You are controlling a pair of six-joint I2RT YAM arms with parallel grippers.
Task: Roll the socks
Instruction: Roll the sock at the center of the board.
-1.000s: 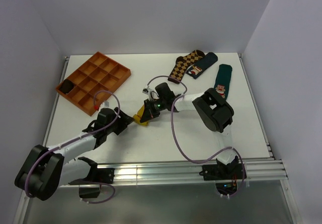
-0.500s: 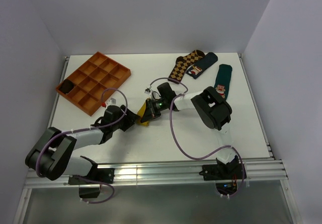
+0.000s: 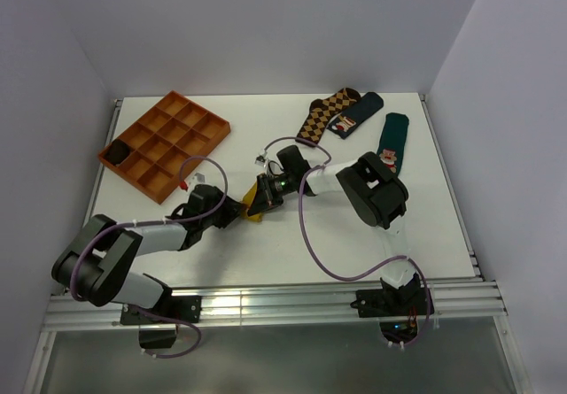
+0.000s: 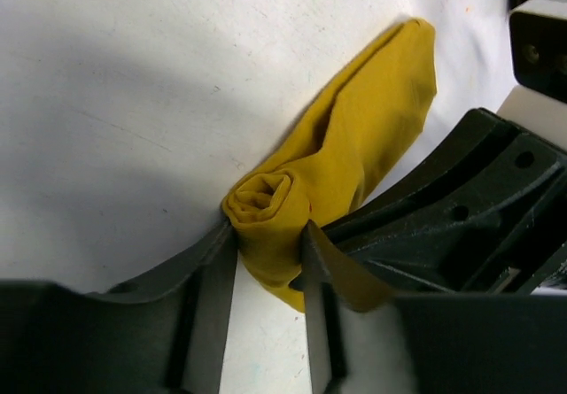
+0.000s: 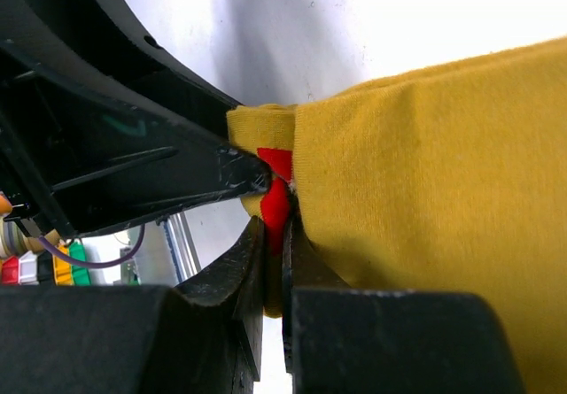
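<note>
Mid-roll, pinching the coiled end of the mustard-yellow sock (image 4: pixel 354 137) with the left gripper (image 4: pixel 268 239) and its red-marked edge with the right gripper (image 5: pixel 273 230); probably calls next for turning the coil onward.

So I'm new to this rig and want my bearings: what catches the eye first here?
A mustard-yellow sock at mid-table, its rolled end between the fingers of the left pincer, the right pincer pinching its fabric. An orange tray sits far-left; three other socks lie far-right.

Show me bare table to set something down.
Bare: between the orange tray and the argyle sock; the near right corner beside the right arm. Crowded: the middle, where the left claw and right claw hold the yellow sock.
</note>
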